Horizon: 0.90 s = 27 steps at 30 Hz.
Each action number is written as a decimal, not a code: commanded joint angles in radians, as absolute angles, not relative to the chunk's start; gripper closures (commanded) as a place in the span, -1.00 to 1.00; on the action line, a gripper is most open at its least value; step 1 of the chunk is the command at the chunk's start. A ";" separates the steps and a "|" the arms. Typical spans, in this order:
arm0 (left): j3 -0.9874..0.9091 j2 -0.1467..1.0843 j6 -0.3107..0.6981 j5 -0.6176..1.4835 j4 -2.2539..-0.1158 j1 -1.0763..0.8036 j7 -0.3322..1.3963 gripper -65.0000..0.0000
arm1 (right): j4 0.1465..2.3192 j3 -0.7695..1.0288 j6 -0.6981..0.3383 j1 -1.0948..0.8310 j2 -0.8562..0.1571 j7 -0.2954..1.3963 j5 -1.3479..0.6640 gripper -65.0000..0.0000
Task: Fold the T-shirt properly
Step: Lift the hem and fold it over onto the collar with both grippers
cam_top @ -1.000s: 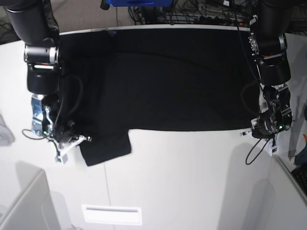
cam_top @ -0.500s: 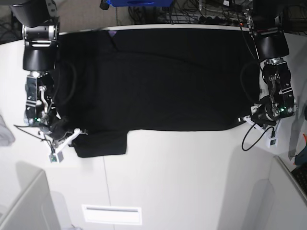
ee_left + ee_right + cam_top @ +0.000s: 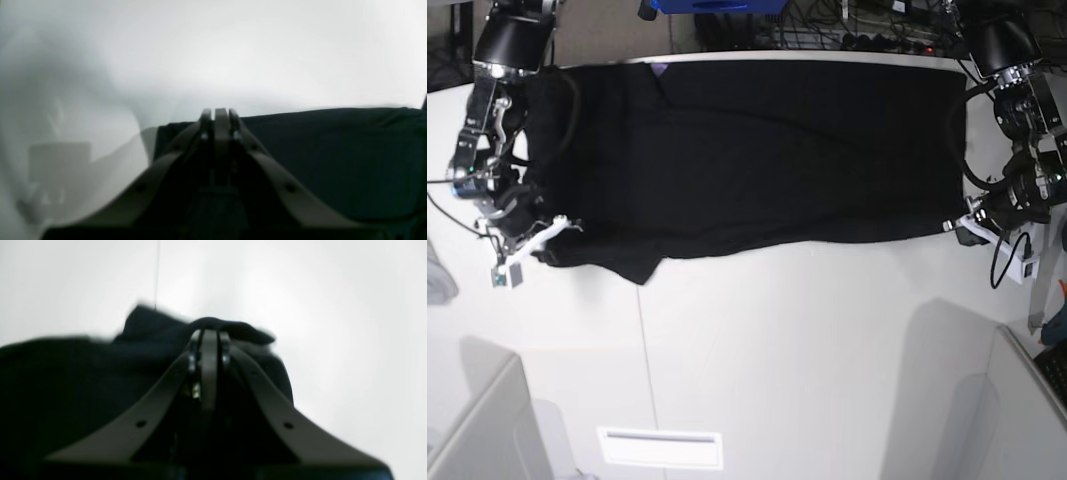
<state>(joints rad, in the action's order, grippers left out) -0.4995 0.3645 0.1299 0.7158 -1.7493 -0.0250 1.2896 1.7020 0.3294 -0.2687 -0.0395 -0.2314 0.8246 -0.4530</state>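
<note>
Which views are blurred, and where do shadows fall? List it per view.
Left wrist: soft overall, with grey shadows on the white table left of the left claw. Right wrist: T-shirt edge smeared around the right claw. Base: sharpest; shirt an almost featureless black, soft shadows on the near table.

Base view looks down overhead; both wrist views sit close behind jaws.
</note>
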 commanded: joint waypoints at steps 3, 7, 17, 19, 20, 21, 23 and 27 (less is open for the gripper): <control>-0.519 0.381 0.130 0.733 -1.805 -0.054 1.287 1.00 | 1.825 0.387 -0.269 -0.079 -0.216 0.860 -0.463 1.00; -0.538 0.412 0.130 0.740 -1.839 -0.122 1.288 1.00 | 1.933 0.435 -0.271 -0.147 -0.186 0.917 -0.463 1.00; -0.539 0.501 0.130 0.740 -1.900 -0.289 1.288 1.00 | 2.014 0.556 -0.277 -0.248 -0.124 1.050 -0.470 1.00; -0.539 0.504 0.130 0.740 -1.900 -0.305 1.288 1.00 | 2.015 0.564 -0.277 -0.269 -0.122 1.063 -0.518 1.00; -0.539 0.504 0.130 0.740 -1.900 -0.312 1.288 1.00 | 2.017 0.565 -0.277 -0.283 -0.122 1.063 -0.555 1.00; -0.539 0.504 0.130 0.740 -1.900 -0.315 1.288 1.00 | 2.017 0.565 -0.275 -0.297 -0.122 1.063 -0.587 1.00; -0.539 0.504 0.130 0.740 -1.900 -0.328 1.288 1.00 | 2.018 0.587 -0.271 -0.323 -0.125 1.064 -0.642 1.00; -0.539 0.504 0.130 0.740 -1.900 -0.360 1.288 1.00 | 2.018 0.645 -0.271 -0.371 -0.124 1.066 -0.691 1.00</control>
<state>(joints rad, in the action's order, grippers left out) -0.5312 0.4850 0.1299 0.7353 -1.8832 -0.3614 1.2987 1.9972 0.6434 -0.2691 -0.3733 -0.1162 1.0817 -0.6739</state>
